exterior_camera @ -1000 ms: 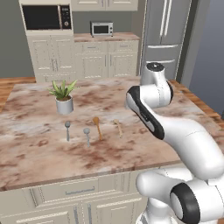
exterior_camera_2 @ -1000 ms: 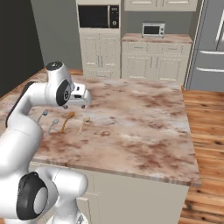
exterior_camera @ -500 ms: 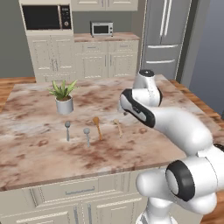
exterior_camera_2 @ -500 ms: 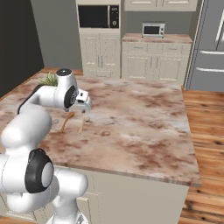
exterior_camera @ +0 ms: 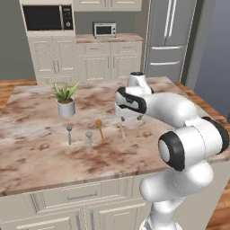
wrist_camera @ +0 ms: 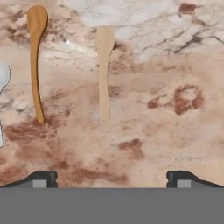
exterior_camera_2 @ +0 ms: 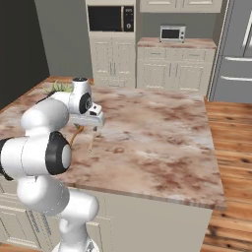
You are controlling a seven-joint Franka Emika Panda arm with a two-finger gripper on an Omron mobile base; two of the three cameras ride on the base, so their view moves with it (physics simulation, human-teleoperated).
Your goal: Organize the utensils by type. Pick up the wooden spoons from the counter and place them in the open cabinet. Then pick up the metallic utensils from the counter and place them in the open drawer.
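Note:
On the marbled counter [exterior_camera: 36, 152] lie two wooden spoons side by side, a darker orange one [exterior_camera: 99, 130] [wrist_camera: 35, 61] and a paler tan one [exterior_camera: 121, 131] [wrist_camera: 104, 74]. Left of them rest two grey metallic utensils [exterior_camera: 69, 133] [exterior_camera: 89, 139]; one shows at the hand view's left edge [wrist_camera: 2, 78]. My gripper [exterior_camera: 130, 118] [exterior_camera_2: 87, 128] [wrist_camera: 112, 179] hangs open a little above the counter, over the tan spoon, with nothing between its fingers. The spoons [exterior_camera_2: 91, 142] lie below it in the right base view. The open cabinet and open drawer are out of view.
A potted plant [exterior_camera: 66, 96] stands on the counter behind the metallic utensils. Wall cabinets with a microwave [exterior_camera: 42, 17], a toaster oven [exterior_camera: 104, 29] and a fridge [exterior_camera: 168, 36] line the far side. The counter's right half [exterior_camera_2: 157, 147] is bare stone.
The arm has folded down and forward, bringing the hand from above the counter's far side to just over the wooden spoons. The utensils have not moved.

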